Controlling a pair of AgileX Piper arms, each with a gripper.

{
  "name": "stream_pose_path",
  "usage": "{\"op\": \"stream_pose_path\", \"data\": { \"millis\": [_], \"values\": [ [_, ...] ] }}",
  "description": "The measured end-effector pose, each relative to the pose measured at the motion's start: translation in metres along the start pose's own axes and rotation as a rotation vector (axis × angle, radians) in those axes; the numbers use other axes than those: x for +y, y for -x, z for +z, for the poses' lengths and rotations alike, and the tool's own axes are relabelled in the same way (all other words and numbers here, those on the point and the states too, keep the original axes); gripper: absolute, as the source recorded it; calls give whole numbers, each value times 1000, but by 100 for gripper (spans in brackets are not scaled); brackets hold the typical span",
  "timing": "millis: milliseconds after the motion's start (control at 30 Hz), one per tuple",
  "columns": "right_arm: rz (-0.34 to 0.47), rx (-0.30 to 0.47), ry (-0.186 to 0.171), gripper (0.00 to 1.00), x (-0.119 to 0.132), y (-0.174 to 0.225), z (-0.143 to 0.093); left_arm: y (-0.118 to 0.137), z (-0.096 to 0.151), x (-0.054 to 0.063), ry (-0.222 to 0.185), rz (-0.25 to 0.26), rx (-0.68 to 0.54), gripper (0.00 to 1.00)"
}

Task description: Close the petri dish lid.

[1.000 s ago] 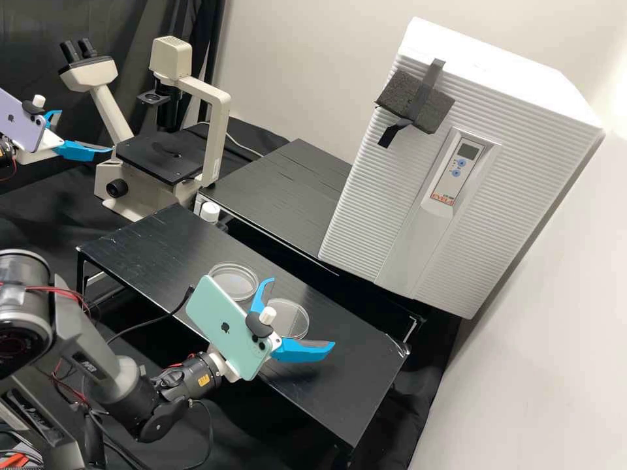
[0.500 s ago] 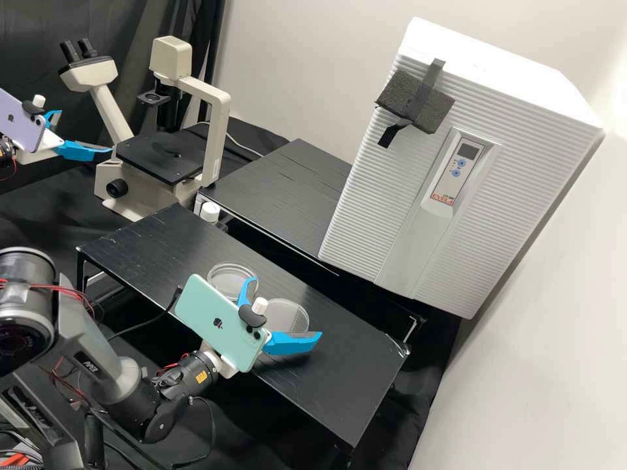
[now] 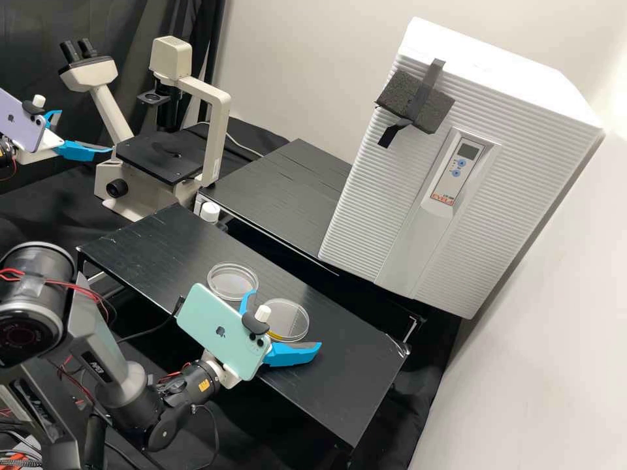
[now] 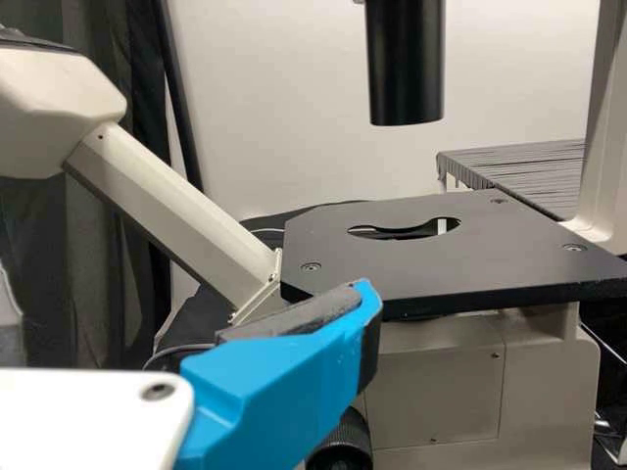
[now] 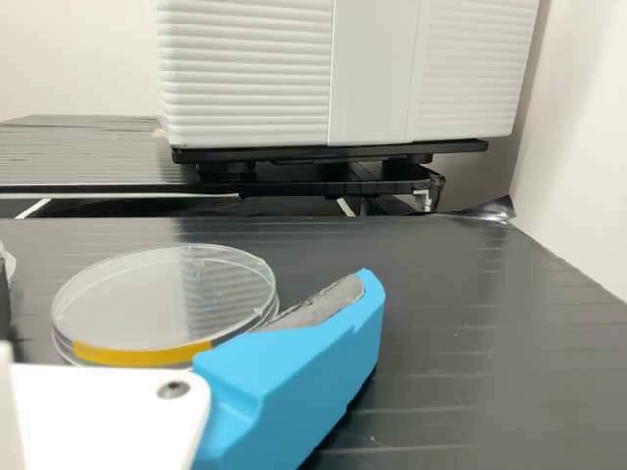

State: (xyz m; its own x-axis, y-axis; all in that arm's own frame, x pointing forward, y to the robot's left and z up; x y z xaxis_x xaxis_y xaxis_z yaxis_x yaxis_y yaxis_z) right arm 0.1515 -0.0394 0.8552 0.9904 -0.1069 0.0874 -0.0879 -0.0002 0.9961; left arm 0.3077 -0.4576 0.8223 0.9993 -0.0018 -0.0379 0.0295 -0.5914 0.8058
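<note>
— Two dishes lie on the table (image 3: 356, 382) in the high view, just below and left of centre: a far dish (image 3: 233, 282) and, lower and to its right, a near dish (image 3: 290, 316) with a yellow band (image 5: 142, 354). Which one bears the lid?

— I cannot tell; nor is it clear that either is closed.

— And the grippers?

— The right gripper (image 3: 287, 318) has its fingers apart, around the near dish; contact is uncertain. The left gripper (image 3: 85, 132), upper left, also spread, is beside the microscope (image 3: 121, 186).

— Which step is in hand?

— Probably lining up to grasp the near dish's upper piece.

— What does the next move call for?

— Centring the fingers, then gentle, even closure on the rim, keeping it level.
</note>
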Motion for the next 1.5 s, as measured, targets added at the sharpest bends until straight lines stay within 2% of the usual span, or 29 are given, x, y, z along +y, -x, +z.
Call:
{"op": "stream_pose_path", "data": {
  "millis": [433,467,900,1233,1500],
  "values": [
    [-28,25,-5,100,-6,-4,-4,0,0,0,0,0,0,100],
    [-34,31,-5,0,-7,-5,-5,0,0,0,0,0,0,100],
    [-56,58,-1,0,-11,-6,-10,0,0,0,0,0,0,100],
    [-32,29,2,0,-11,-9,-6,0,0,0,0,0,0,100],
    [-15,17,-11,0,-10,-10,-5,0,0,0,0,0,0,100]
  ]
}}
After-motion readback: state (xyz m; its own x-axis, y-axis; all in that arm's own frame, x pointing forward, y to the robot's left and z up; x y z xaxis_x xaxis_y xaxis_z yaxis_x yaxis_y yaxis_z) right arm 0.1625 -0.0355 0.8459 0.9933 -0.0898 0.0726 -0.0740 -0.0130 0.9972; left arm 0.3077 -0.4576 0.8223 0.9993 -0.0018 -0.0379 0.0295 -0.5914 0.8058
